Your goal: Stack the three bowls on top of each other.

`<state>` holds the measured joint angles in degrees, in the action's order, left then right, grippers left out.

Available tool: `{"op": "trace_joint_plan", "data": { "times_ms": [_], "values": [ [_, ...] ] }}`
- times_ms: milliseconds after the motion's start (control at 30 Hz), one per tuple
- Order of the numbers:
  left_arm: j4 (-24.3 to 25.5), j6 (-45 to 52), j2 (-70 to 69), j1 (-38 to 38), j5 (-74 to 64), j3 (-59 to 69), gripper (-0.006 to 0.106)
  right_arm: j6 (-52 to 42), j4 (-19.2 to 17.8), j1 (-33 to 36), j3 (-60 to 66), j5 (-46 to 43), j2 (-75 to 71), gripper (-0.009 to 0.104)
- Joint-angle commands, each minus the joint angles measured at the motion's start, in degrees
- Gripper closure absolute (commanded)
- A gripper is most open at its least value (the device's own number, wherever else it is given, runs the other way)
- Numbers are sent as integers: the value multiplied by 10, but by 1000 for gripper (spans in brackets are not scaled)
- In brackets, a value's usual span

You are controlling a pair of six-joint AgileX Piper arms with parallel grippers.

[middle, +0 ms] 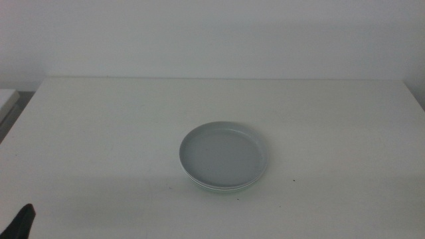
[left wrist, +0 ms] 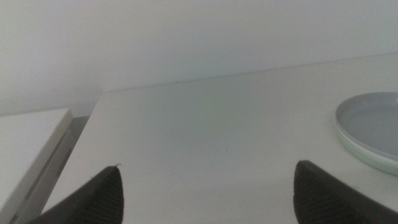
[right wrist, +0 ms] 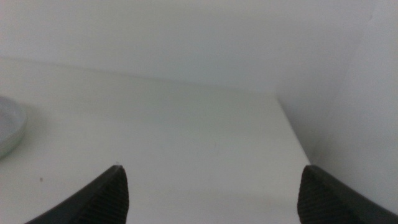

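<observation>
Stack: grey-blue bowl [middle: 224, 155] uppermost, empty; pale mint green bowl [left wrist: 364, 157] rim showing beneath it, mid-table [middle: 99, 133].
Left gripper [left wrist: 208, 199]: spread wide, empty, well apart from stack.
Right gripper [right wrist: 211, 196]: spread wide, empty, likewise apart.

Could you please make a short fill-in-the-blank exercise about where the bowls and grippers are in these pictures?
1. The grey-blue bowl lies at the ____ of the stack.
2. Under it shows a pale ____ rim of another bowl.
3. The left gripper has its jaws ____, holding nothing.
4. The right gripper holds ____ between its jaws.

Missing words: top; green; open; nothing
</observation>
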<state>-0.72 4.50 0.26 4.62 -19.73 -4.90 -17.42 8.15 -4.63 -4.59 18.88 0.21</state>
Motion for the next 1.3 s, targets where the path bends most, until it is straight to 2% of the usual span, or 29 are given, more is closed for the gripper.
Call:
{"op": "trace_joint_plan", "data": {
  "times_ms": [0,233,300,467,800,933,1000,1067,1133,1267],
  "values": [
    [-1,1,-3,-1,47,24,7,-4,6,-4,20,-17,-2,24],
    [7,1,-3,-1,71,49,7,-4,15,-4,46,-43,-2,24],
    [11,1,-3,-1,71,49,7,-4,15,-4,46,-26,-2,24],
    [13,1,-3,-1,93,49,7,-4,59,-4,46,-26,-2,24],
    [13,1,-3,-1,101,49,7,-4,57,-4,46,-26,-2,24],
    [13,1,-3,-1,101,49,7,11,10,-4,46,-45,-2,23],
    [13,1,-3,-1,101,49,7,71,-16,-4,46,-72,-2,17],
    [13,1,-3,-1,101,49,7,144,-55,-4,46,-113,-2,4],
    [13,1,-3,-1,101,49,7,174,-82,-4,46,-140,-2,2],
    [13,1,-3,-1,101,49,7,174,-82,-4,46,-142,-2,2]
  ]
}}
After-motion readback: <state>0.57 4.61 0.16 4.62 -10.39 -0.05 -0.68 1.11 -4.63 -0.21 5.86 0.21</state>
